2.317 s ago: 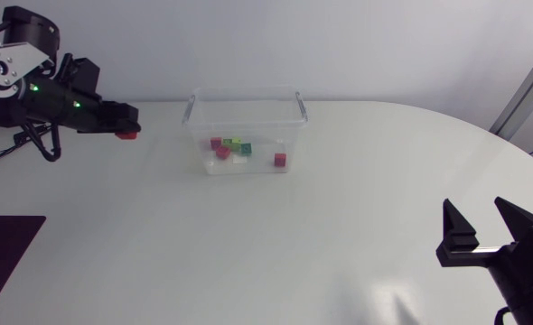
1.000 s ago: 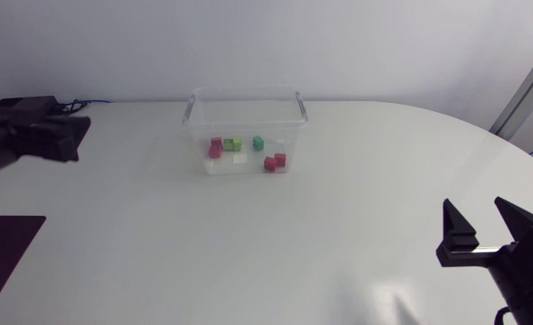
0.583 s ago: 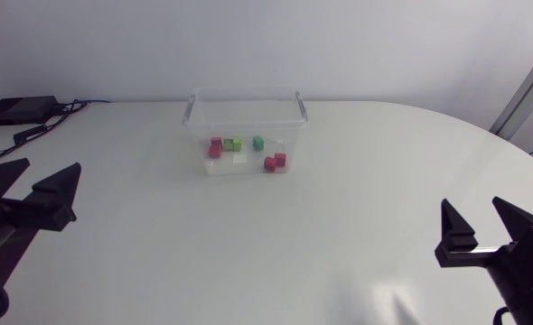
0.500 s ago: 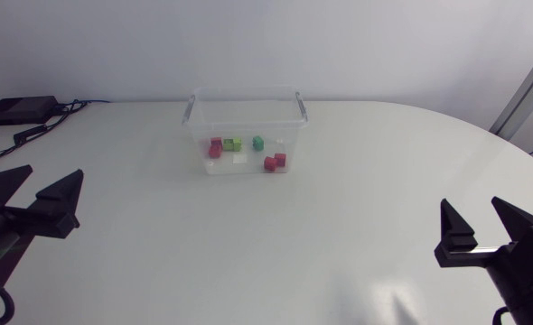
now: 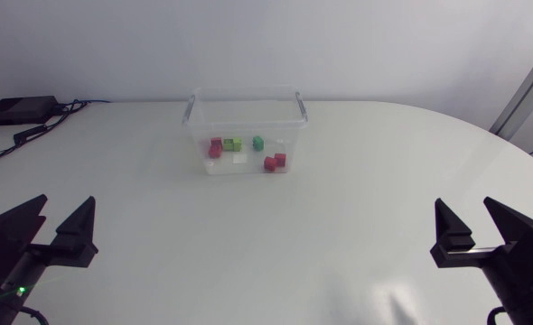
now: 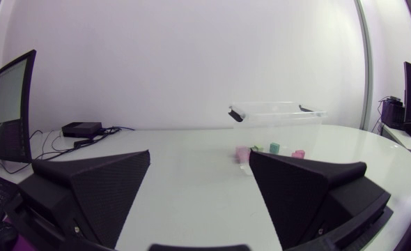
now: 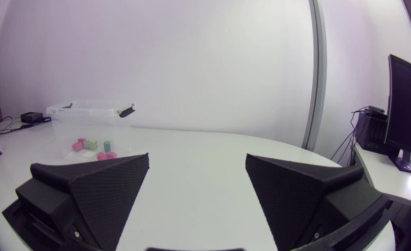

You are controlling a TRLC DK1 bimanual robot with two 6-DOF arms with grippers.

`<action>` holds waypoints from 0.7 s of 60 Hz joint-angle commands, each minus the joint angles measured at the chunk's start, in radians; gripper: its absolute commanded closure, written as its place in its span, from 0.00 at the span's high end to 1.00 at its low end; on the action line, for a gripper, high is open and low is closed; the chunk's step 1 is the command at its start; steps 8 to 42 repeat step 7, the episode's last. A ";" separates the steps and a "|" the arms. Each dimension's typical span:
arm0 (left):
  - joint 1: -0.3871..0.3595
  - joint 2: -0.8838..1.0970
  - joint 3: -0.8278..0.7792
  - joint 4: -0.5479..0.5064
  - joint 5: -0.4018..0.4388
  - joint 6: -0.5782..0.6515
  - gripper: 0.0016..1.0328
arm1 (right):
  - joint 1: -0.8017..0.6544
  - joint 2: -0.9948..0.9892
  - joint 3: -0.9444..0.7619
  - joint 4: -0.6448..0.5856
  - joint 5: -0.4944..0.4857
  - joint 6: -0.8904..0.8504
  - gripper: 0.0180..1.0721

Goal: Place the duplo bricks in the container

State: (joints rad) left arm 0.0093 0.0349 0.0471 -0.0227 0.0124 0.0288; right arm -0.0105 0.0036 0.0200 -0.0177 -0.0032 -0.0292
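A clear plastic container (image 5: pixel 246 110) stands at the back middle of the table. Several duplo bricks lie inside it: red ones (image 5: pixel 216 147) (image 5: pixel 274 162), lime (image 5: pixel 234 143) and green (image 5: pixel 258 142). In the left wrist view the container (image 6: pixel 278 111) sits far ahead of the fingers, as does the container (image 7: pixel 88 111) in the right wrist view. My left gripper (image 5: pixel 52 227) rests open and empty at the front left corner. At the front right, my right gripper (image 5: pixel 473 229) also stands open with nothing between its fingers.
A small black box (image 5: pixel 18 110) with cables lies at the back left of the table. A white label or flat piece (image 5: pixel 240 158) lies on the container's floor.
The left arm carried a red brick to the container, let it go inside, then drew back to the front left. The right arm barely moved.
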 commanded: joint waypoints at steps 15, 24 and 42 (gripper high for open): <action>-0.009 -0.035 -0.047 0.023 -0.012 -0.029 0.96 | 0.010 -0.004 -0.020 0.018 0.003 0.029 0.95; -0.009 -0.035 -0.047 0.023 -0.012 -0.029 0.96 | 0.010 -0.004 -0.020 0.018 0.003 0.029 0.95; -0.009 -0.035 -0.047 0.023 -0.012 -0.029 0.96 | 0.010 -0.004 -0.020 0.018 0.003 0.029 0.95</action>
